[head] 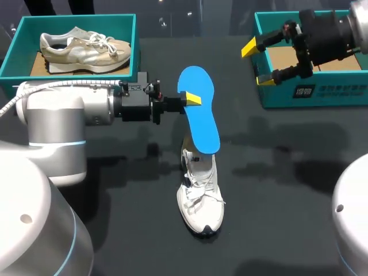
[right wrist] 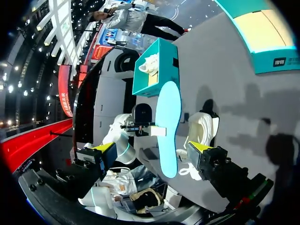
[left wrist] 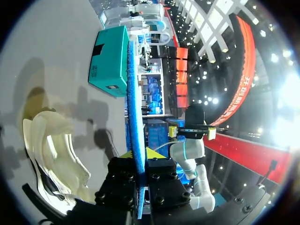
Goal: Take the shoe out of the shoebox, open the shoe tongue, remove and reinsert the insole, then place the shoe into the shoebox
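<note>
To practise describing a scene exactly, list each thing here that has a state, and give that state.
blue insole: out of the shoe, held aloft
left gripper: shut on blue insole
right gripper: open, empty
white shoe: standing on table
right shoebox: open, empty
left shoebox: open, holds beige shoe

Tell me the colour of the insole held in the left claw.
Blue; the insole shows best in the head view.

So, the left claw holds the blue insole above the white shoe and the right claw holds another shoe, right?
No: the head view shows the right claw open and empty. The left claw does hold the blue insole above the white shoe.
</note>
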{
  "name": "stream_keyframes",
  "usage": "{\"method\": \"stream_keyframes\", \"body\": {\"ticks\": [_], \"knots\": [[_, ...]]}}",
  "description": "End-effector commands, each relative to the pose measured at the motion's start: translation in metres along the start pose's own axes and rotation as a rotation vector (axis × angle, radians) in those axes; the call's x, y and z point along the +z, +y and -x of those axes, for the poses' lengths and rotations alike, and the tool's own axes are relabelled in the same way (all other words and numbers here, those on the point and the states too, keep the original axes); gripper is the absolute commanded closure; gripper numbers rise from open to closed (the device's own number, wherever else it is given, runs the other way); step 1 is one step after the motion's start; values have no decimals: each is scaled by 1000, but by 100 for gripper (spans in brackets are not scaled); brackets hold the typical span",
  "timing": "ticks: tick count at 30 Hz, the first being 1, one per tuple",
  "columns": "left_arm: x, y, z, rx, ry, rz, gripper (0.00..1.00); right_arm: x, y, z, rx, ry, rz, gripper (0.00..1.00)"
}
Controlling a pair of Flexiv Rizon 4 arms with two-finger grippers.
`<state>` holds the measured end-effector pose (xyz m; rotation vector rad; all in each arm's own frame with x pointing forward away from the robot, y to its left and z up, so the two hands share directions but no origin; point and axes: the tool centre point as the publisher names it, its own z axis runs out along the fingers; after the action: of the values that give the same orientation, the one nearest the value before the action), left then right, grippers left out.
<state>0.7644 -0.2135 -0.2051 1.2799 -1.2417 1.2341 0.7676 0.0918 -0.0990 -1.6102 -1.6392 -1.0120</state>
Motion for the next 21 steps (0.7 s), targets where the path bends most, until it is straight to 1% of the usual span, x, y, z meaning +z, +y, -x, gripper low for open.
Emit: {"method": "stream_keyframes", "body": {"ticks": [1, 7, 13, 21], "knots": [[0, 1, 0, 1, -2, -1, 100, -3, -1, -16, -6, -409, -28, 0], [0, 1, 0, 1, -2, -1, 100, 2, 0, -33, 0, -559, -62, 0], [0, 1, 0, 1, -2, -1, 100, 14, -3, -52, -2, -698, -85, 0], [0, 1, 0, 1, -2, -1, 100, 28, -8, -73, -10, -837, -64, 0]]}}
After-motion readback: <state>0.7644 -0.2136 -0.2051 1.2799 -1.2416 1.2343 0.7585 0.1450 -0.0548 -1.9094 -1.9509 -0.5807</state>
